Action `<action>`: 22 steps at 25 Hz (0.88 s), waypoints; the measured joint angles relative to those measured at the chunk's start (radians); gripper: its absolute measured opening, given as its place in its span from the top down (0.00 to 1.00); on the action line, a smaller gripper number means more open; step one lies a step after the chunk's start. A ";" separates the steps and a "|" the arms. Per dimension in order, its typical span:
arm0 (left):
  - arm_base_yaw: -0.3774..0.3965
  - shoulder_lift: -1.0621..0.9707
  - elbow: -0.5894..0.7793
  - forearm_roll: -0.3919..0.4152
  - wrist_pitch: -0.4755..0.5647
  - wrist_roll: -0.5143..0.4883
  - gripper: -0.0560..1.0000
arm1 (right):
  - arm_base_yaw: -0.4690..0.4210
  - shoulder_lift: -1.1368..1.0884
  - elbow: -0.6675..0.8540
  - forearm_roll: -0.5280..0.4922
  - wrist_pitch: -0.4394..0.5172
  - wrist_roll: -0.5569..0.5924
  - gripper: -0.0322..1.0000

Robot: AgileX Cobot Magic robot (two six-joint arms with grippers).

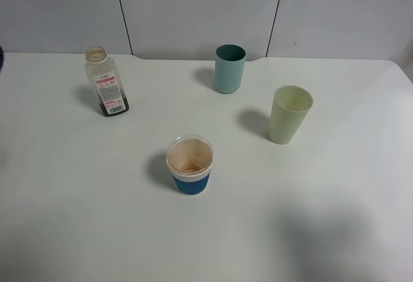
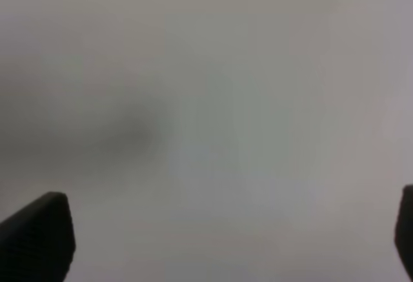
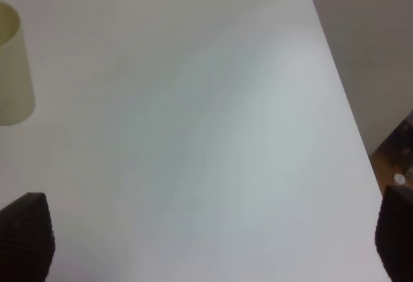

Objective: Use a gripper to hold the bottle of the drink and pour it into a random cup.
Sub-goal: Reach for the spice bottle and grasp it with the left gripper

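Released at left pincer and right pincer alike (nothing held). Upright on worktop, well apart: bottle, cup.

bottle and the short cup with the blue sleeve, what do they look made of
Bottle: probably clear glossy plastic; the dark drink shows through below a paper-like label. Cup: seemingly translucent plastic, brown-stained inside; its ribbed blue sleeve looks like corrugated card.

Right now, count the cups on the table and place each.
3: blue-sleeved cup near the front, teal tumbler at the back, pale green tumbler on the right. None seems hidden.
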 joint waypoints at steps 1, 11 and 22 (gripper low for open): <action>0.000 0.039 0.000 0.000 0.001 0.000 0.02 | 0.000 0.000 0.000 0.000 0.000 0.000 0.01; -0.048 0.327 0.000 0.063 -0.089 0.016 0.02 | 0.000 0.000 0.000 0.000 0.000 0.000 0.01; -0.068 0.494 0.075 0.006 -0.642 0.016 0.02 | 0.000 0.000 0.000 0.000 0.000 0.000 0.01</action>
